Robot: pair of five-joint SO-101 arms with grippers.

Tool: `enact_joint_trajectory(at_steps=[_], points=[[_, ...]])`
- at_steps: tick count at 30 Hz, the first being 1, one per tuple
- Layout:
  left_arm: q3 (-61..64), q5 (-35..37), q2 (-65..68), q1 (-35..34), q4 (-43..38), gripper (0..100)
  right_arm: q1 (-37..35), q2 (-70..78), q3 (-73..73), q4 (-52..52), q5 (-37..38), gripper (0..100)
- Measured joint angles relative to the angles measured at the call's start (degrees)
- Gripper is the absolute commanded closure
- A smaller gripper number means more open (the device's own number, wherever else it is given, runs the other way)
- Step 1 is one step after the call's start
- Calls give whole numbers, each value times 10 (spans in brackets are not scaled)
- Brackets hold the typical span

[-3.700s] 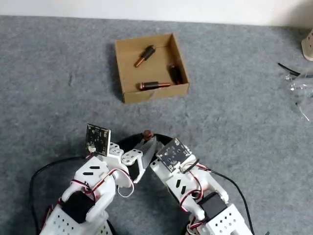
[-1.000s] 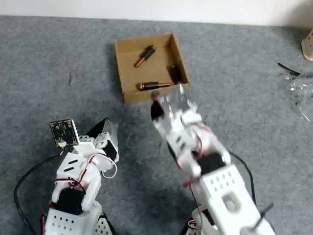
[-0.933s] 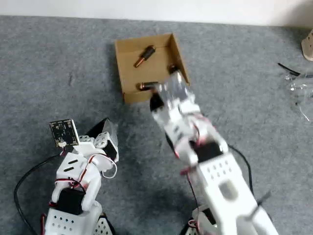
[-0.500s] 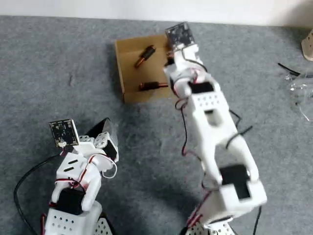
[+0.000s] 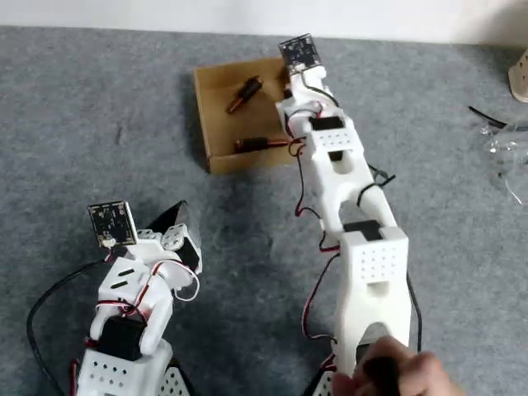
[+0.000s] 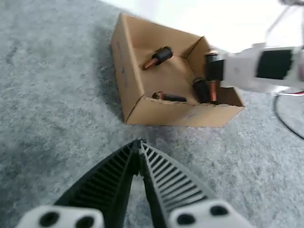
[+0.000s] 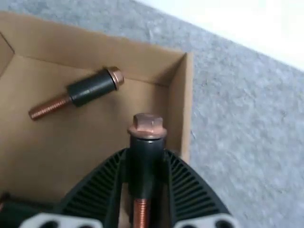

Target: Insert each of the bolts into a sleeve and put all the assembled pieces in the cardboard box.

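3 bolts [image 6: 158, 56] boxed, 1 hidden under arm [image 5: 338, 165]; right gripper [image 7: 145, 156] clamps 4th bolt [image 7: 147, 124] above box [image 6: 180, 115]; left gripper [image 6: 140, 145] closed

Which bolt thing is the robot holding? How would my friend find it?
Find the cardboard box on the grey carpet, then the white arm reaching over it. Clamped in the right gripper at its tip is a bolt in a black sleeve. It alone is held upright in the air; the other pieces lie flat on the box floor.
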Motion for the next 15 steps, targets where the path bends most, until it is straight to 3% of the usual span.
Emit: enact_joint_trajectory(at_steps=[6, 12, 15], points=[[4, -1, 0, -3, -8, 993, -2, 69, -91, 32, 0, 982], [4, 0, 0, -2, -8, 993, -3, 110, -174, 100, 0, 765], [4, 0, 0, -2, -8, 993, -5, 120, -200, 137, 1, 714]])
